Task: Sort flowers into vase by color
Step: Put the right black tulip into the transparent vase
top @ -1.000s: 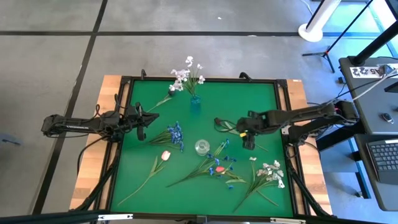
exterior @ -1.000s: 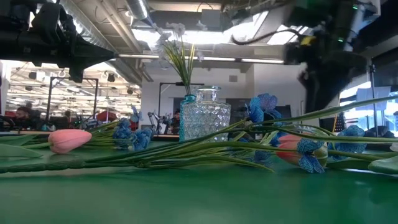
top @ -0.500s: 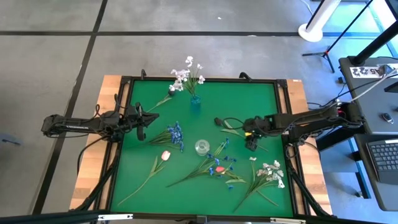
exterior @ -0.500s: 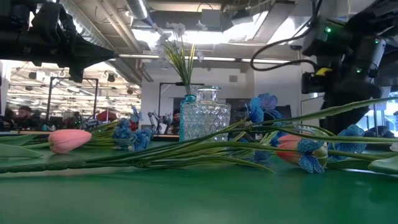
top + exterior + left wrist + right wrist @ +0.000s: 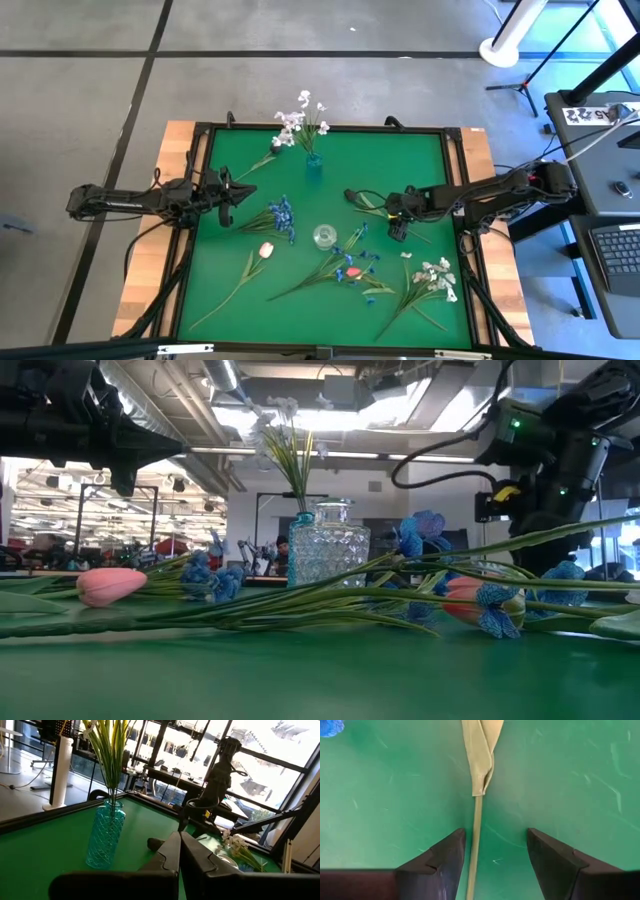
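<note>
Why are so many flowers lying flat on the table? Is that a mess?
It does look messy. Only the white flowers stand in the blue vase. The clear vase is empty, while the pink tulip and blue sprigs lie loose on the green table.

Even soft light from above, faint shadows on the green table, bright window glare at 2 o'clock in the left wrist view, low view's near flowers maybe slightly blurry

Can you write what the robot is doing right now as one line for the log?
right tool: open, straddling a green stem on the mat | left tool: shut, waiting at left side | blue vase: holds white flowers
</note>
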Tool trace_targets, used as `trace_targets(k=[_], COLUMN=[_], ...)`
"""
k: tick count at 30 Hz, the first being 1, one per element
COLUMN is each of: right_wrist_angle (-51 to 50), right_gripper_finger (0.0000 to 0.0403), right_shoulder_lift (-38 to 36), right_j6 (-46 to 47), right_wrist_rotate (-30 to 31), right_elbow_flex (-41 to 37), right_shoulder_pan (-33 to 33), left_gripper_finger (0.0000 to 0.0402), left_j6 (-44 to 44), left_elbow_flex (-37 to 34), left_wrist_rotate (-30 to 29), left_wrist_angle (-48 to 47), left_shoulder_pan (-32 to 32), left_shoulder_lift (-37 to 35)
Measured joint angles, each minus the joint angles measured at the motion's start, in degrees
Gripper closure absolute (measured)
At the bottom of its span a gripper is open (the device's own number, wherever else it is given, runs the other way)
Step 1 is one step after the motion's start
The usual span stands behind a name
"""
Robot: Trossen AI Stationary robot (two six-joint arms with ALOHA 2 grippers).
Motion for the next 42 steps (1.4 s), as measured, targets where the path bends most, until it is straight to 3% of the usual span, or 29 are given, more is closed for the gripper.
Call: trace_targets(k=[3, 6, 13, 21, 30, 35, 39, 42], right_wrist_angle=[-0.1, 0.0, 0.4, -0.4, -2.6, 8.2, 20.0, 26.9], right_gripper_finger=[0.0192, 0.0222, 0.0385, 0.0397, 0.0399, 0.0401, 0.0401, 0.0401], right_shoulder_lift=[0.7, 0.4, -1.4, -5.8, -18.9, -27.3, -29.5, -29.2], right_j6=[0.0, 0.0, -0.9, -1.6, -4.8, -7.4, -10.9, -12.0], right_wrist_rotate=[0.0, -0.4, 0.6, 4.3, 8.4, 7.9, 4.7, 1.4], right_elbow_flex=[0.0, 0.0, -0.2, 1.6, 9.2, 10.4, 10.4, 10.4], right_shoulder_pan=[0.0, 0.0, 0.0, -0.1, 0.0, 0.0, 0.0, 0.0], left_gripper_finger=[0.0401, 0.0401, 0.0401, 0.0401, 0.0401, 0.0401, 0.0401, 0.0401], left_j6=[0.0, 0.0, 0.0, 0.0, -0.9, -5.4, -6.6, -5.6], left_elbow_flex=[0.0, 0.0, 0.0, 0.0, 0.0, 0.0, 0.1, 1.3], left_wrist_rotate=[0.0, 0.0, 0.0, 0.0, 0.0, 0.7, 8.7, 10.8], left_wrist_angle=[-0.3, -0.2, -0.2, -0.2, 0.1, 5.4, 11.9, 13.1], left_shoulder_pan=[0.0, 0.0, 0.0, 0.0, 0.0, 0.0, -0.6, -2.4], left_shoulder_lift=[0.0, 0.0, 0.0, 0.0, 0.0, 0.0, 0.6, 2.1])
